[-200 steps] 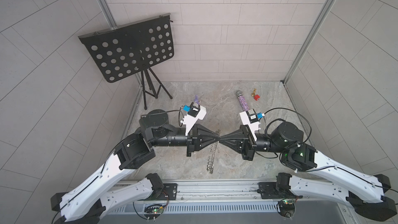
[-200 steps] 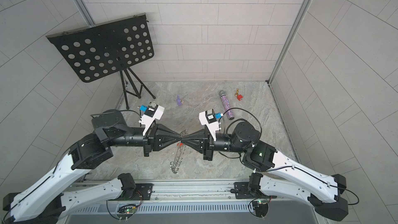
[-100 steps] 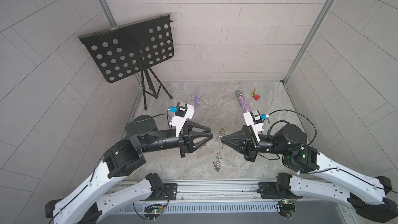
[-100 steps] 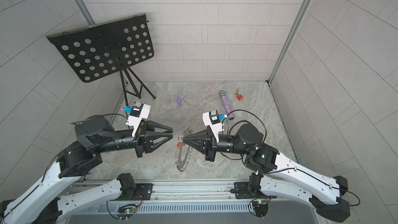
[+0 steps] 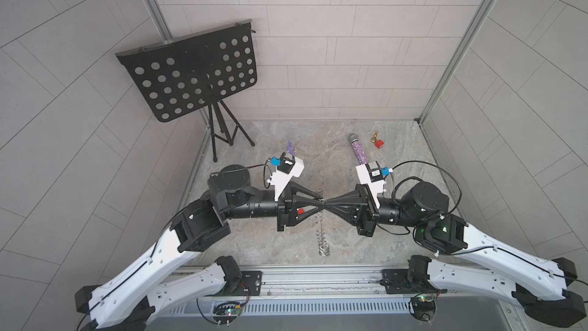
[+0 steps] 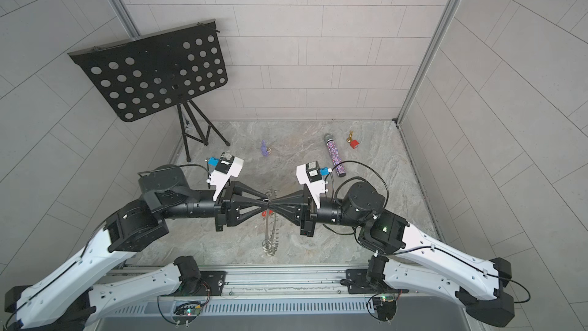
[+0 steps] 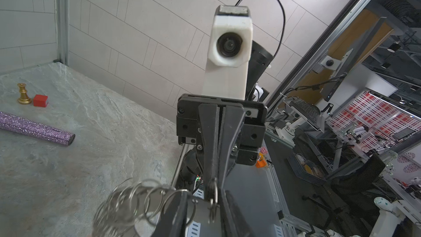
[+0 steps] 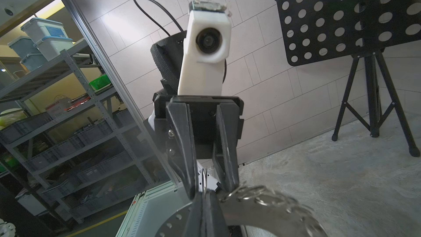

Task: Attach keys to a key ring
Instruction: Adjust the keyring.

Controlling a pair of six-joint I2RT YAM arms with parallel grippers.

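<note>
Above desk (image 5: 286,160), left end effector (image 8: 211,189) and right end effector (image 7: 213,198) meet tip to tip.
Right clenched on key ring (image 8: 250,213); left released, parted around 1 wire loop (image 8: 204,180).

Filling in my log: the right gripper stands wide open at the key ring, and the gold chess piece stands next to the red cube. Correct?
Not quite: the right gripper is shut on a wire loop of the key ring, as the left wrist view shows. The gold chess piece does stand next to the red cube.

Key ring (image 5: 321,234) edge-on, red-tagged key (image 5: 301,211) apart on the table
</note>
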